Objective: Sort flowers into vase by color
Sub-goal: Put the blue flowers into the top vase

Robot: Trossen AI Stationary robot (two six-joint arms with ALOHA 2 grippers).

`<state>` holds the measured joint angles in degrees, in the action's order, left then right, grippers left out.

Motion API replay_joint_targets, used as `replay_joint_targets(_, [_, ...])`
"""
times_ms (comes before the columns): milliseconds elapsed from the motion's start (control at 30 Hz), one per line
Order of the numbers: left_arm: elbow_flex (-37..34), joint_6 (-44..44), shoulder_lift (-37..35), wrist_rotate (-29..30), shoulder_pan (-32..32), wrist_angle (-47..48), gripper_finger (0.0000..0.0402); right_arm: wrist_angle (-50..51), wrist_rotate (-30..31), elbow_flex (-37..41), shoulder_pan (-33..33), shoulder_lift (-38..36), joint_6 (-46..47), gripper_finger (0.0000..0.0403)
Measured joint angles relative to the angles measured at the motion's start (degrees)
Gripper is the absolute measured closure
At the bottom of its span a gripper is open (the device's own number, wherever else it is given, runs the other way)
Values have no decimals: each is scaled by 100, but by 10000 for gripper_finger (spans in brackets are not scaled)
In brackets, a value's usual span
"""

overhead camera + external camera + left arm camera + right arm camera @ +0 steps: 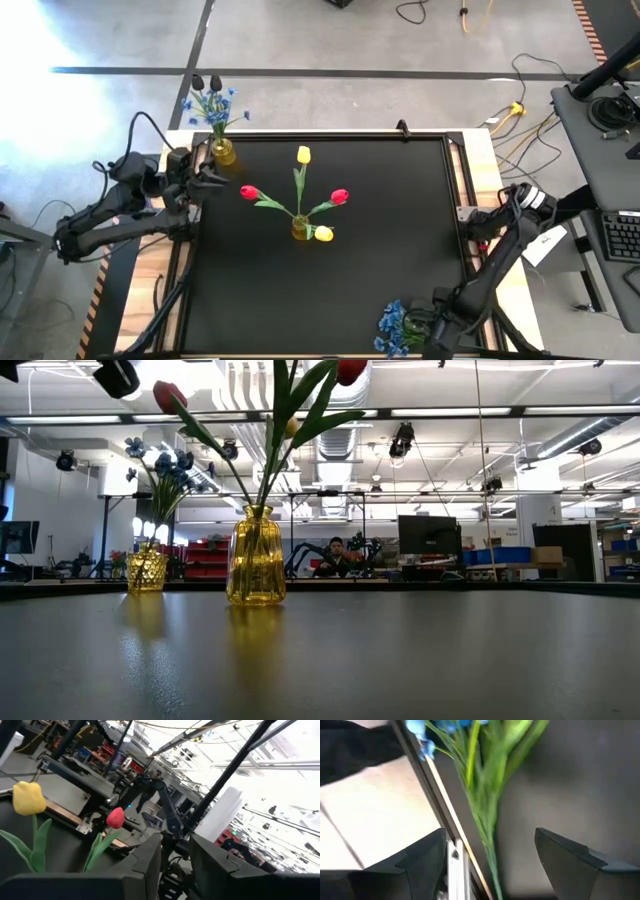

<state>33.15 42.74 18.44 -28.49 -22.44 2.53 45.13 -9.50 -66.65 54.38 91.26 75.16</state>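
Ribbed amber glass vase (256, 556) of red and yellow tulips (300, 190) on matte black table (380, 250), right tool (492, 857) spread wide around green stems of blue blossoms (392, 326), nothing gripped, left tool (212, 178) narrowly parted, empty.

Two ribbed amber glass vases (256, 556) stand glossy on the matt black table top (380, 250), which is edged in pale wood (478, 165).

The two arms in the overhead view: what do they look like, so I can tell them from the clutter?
Both are dark, jointed, near-black arms. The left arm has a black cable looping over its wrist. The right arm carries a pale band near its base. The right gripper's fingers are broad, dark angular wedges.
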Motion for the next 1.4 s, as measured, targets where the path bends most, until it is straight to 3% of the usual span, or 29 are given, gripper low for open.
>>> replay_joint_targets(267, [0,2,-175,104,85,16,311,-874,-4,478,12,413,-18,142])
replay_joint_targets(533, [-7,2,-248,249,87,41,311,29,-22,-505,12,1564,-968,174])
replay_joint_targets(767, [-7,22,-241,258,87,48,311,823,288,-1308,14,2035,-1236,255])
replay_joint_targets(1033, [-63,8,-245,258,89,47,311,1002,1231,-1509,-327,1611,-1235,381])
replay_joint_targets(1167, [-149,23,-246,256,164,-196,311,1031,1701,-1775,-724,1191,-1501,386])
replay_joint_targets(1400, [-95,119,75,255,702,-2552,308,961,2772,-2675,-1503,353,-2708,388])
